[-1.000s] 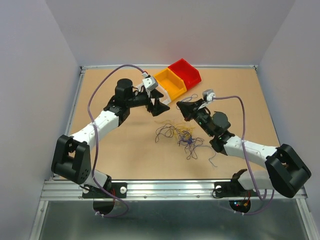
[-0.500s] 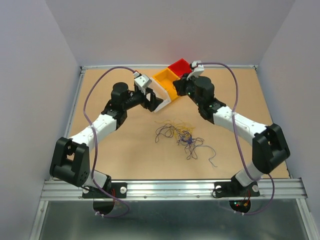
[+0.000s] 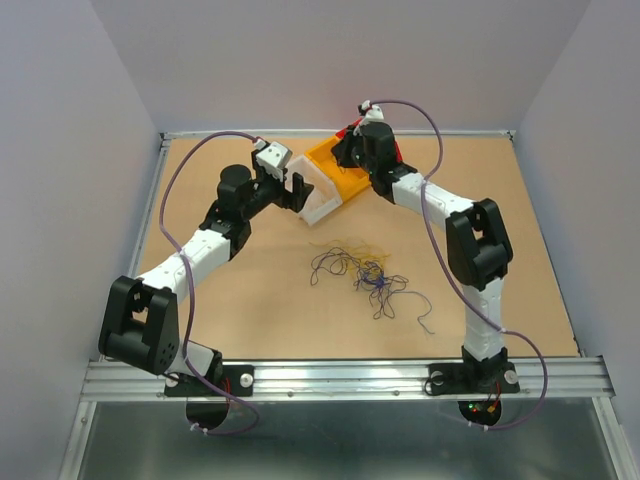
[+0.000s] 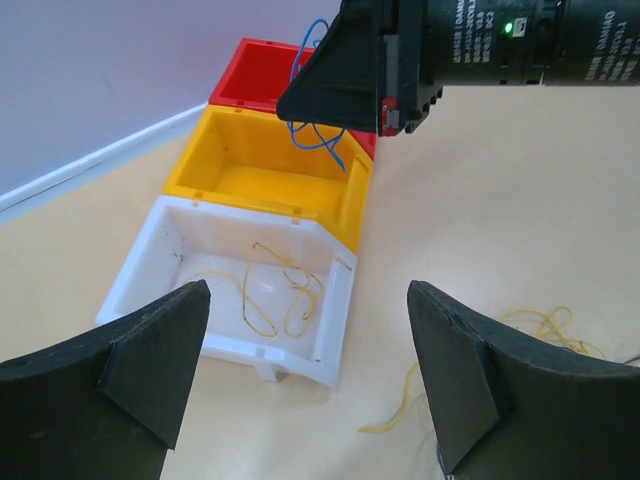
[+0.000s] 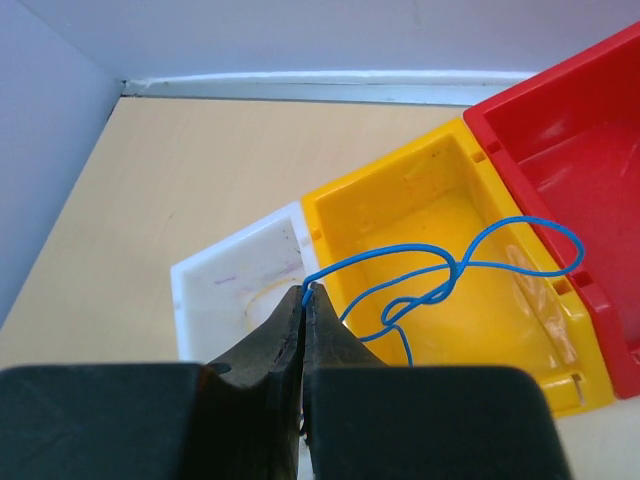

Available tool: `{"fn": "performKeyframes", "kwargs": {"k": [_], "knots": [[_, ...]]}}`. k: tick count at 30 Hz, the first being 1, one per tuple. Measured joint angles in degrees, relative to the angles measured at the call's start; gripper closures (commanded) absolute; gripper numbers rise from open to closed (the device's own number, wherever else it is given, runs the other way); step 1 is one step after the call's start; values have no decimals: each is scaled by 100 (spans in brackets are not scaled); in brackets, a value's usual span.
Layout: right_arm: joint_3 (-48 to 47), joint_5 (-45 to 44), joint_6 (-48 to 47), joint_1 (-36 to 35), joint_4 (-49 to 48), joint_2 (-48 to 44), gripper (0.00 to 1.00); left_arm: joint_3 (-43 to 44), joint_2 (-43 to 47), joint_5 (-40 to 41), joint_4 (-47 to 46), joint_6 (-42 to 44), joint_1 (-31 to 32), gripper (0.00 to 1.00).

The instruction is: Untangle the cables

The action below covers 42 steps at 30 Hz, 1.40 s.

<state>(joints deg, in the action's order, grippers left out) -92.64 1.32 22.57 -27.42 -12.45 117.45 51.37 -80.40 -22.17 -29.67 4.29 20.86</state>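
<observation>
Right gripper point(image 5: 305, 293) pinched shut on a blue wire point(image 5: 430, 248), loops dangling over the yellow bin point(image 5: 330, 215). Left gripper point(image 4: 305, 335) spread wide, holding nothing, above the white bin point(image 4: 140, 290) containing a yellow wire point(image 4: 288, 290). Other cables point(image 3: 365, 275) tangled mid-table point(image 3: 250, 300). Print on right arm point(image 4: 500, 40): unreadable.

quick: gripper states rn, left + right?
Left gripper: open, holding nothing.
Right gripper: closed, pinching a blue cable at its fingertips.
</observation>
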Motion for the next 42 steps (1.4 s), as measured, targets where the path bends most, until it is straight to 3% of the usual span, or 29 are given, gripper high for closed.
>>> {"fn": "performKeyframes", "kwargs": {"k": [6,11,18,21,31,42], "knots": [[-911,-278,470,-2,52,1012,99,-4,0,195,-79,0,-52,7],[-1064,-625,846,-2,94,1401,99,-4,0,291,-96,2,-74,7],[-1104,-828,1180,-22,81,1556,91,-4,0,332,-96,20,-74,6],[-1097,-957,1169,-87,-15,1556,67,-4,0,350,-96,31,-74,6],[-1034,-1051,1034,-262,-133,1512,36,-4,-4,382,-98,74,-74,6],[-520,-1585,914,-262,584,420,25,-4,-114,614,-94,166,-74,2]]}}
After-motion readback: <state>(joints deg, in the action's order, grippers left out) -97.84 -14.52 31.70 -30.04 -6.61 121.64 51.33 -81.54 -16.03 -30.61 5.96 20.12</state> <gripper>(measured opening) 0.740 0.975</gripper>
